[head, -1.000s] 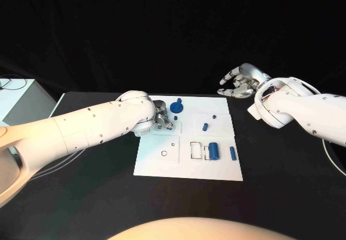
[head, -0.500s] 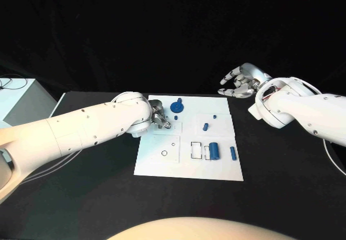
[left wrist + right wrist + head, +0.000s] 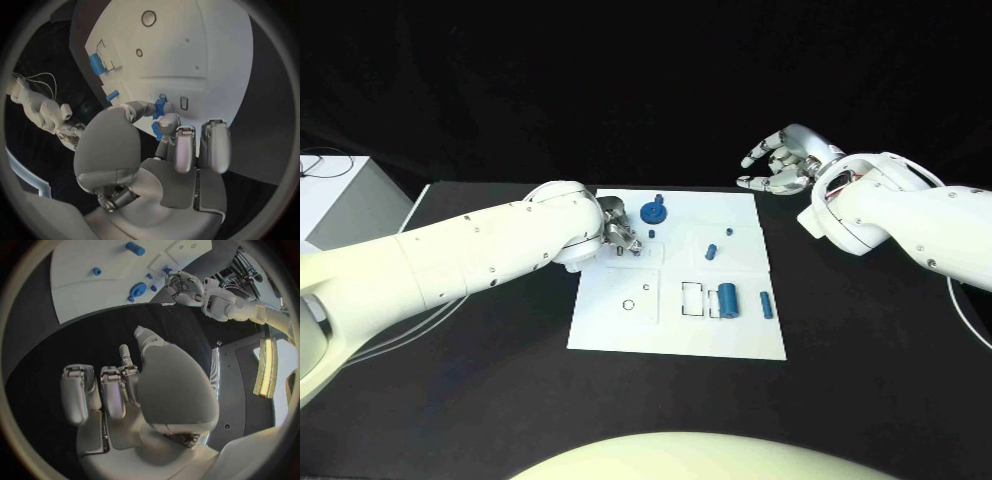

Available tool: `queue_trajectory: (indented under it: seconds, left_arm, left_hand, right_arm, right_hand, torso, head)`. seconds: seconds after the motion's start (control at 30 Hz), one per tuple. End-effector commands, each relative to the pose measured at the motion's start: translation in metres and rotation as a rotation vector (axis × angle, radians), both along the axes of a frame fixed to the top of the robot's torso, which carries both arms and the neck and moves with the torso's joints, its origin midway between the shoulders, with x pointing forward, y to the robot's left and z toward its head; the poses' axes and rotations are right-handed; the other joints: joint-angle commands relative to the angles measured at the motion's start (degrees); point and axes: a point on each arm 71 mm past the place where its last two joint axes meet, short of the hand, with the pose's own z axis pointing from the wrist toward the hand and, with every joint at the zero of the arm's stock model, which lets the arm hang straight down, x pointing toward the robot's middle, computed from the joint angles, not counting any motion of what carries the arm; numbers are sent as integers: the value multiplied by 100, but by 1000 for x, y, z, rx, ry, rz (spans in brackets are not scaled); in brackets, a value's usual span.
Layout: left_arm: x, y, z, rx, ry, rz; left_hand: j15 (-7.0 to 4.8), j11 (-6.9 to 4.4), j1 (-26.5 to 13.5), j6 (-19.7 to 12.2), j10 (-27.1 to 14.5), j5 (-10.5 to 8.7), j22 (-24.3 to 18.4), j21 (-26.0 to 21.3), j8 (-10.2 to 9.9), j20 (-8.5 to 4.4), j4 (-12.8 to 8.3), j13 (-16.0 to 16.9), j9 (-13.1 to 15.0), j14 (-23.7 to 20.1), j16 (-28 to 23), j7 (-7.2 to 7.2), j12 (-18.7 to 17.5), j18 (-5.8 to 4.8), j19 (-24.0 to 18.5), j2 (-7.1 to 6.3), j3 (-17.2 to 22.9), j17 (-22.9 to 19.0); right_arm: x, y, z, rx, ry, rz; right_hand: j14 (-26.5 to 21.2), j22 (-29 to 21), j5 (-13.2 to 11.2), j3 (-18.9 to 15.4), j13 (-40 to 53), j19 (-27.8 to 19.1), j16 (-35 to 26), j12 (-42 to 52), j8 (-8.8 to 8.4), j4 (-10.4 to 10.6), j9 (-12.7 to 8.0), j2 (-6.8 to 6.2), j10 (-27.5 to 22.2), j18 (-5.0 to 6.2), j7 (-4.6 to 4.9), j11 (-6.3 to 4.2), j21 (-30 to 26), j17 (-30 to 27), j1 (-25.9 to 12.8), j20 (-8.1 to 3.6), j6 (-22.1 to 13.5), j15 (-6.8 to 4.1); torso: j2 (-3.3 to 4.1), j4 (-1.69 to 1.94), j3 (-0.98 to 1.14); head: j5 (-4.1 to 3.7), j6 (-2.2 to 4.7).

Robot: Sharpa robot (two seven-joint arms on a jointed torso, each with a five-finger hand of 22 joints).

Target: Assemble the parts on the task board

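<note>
The task board (image 3: 678, 330) lay in the middle of the black counter (image 3: 877, 380). The left hand (image 3: 619, 236) hovered over its far left part with fingers curled in close; in the left wrist view a small blue part (image 3: 160, 106) sat at the fingertips (image 3: 167, 122), seemingly pinched, though the hold was not plain. Just right of that hand stood a blue round part (image 3: 655, 214) near the board's far edge. Further right lay a short blue peg (image 3: 711, 251), and nearer the robot a blue cylinder (image 3: 727, 299) and a slim blue pin (image 3: 766, 304) beside rectangular slots. The right hand (image 3: 780, 165) hung off the board past its far right corner, fingers apart and loosely bent, holding nothing.

The step looked like seating the pinched piece into a socket beneath the left hand. Doing it well would mean keeping the piece upright, lining it up over the hole before lowering, pressing gently, and letting go only once it stood firm, without knocking the round part alongside
</note>
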Motion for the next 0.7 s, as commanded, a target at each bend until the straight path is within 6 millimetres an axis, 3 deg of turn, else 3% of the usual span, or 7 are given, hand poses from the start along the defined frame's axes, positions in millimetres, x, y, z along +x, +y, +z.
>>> queue_trajectory:
  seconds: [0.03, 0.7]
  left_arm:
    - [-1, -2, -1, -8, 17, -5]
    - [0, -5, -3, 7, 32, -25]
  left_hand:
    - [-47, 11, 13, 66, 32, 30, 92, 38, 12, 3, -1395, 1, 13, 596, 25, -28, 35, -34, 42, 16, 1365, 1509]
    - [-49, 9, 7, 73, 27, 32, 92, 38, 4, 0, -1397, -21, 17, 596, 25, -30, 20, -34, 42, 15, 1371, 1509]
  right_arm:
    - [0, 1, 0, -12, -1, 13]
    - [-1, 2, 0, -17, -2, 15]
  right_hand:
    - [597, 1054, 4, 47, 961, 388, 25, -18, 31, -2, 4, 1, -4, 17, -4, -4, -34, 1510, -53, -38, -33, -10]
    - [597, 1054, 4, 47, 961, 388, 25, -18, 31, -2, 4, 1, -4, 17, -4, -4, -34, 1510, -53, -38, -33, -10]
  torso:
    - [-4, 5, 1]
    - [-1, 2, -2]
  head:
    - [0, -14]
    - [4, -41]
